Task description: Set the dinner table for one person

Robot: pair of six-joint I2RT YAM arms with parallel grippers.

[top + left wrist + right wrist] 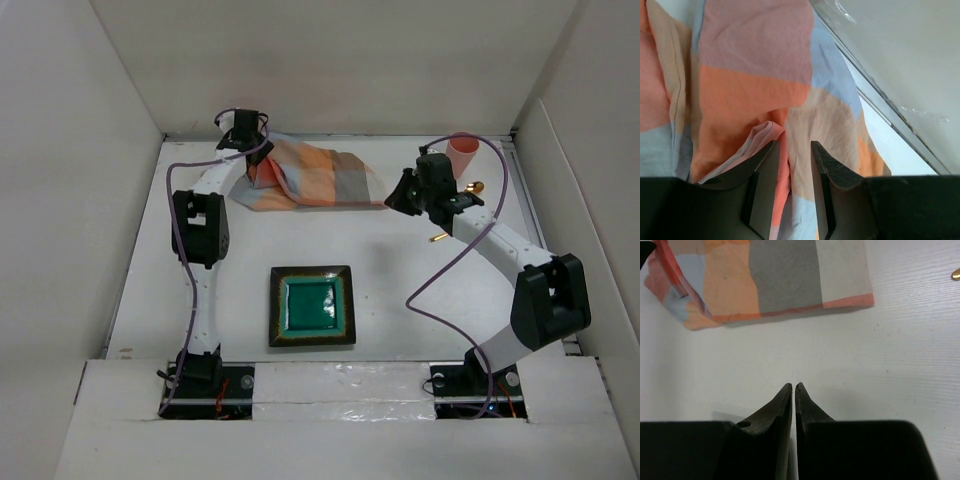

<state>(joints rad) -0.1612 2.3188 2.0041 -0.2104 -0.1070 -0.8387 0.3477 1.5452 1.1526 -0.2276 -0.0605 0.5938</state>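
A matte white rectangular worktop [400,290] fills the scene and is enclosed by upright white panels [330,60] at the back and on both sides. Its surface is flat and faintly grained in the right wrist view, and it is far larger than anything it carries.

A soft, rumpled checked cloth [320,180] in orange, grey and pale blue is laid near the back edge, left of centre. A square plate [312,306] with a glossy teal well and a dark rim is set flat at the near centre, well apart from the cloth. A pink cup [462,155] is stood upright in the far right corner. A slim gold-coloured piece [439,238] is seen beside the right arm, too small to identify.

The jaws of the left gripper [793,146] are closing around a raised fold at the cloth's left end, close to the back panel. The jaws of the right gripper [794,386] are pressed together on nothing, over bare worktop just right of the cloth. Bare surface is shown on every side of the plate.
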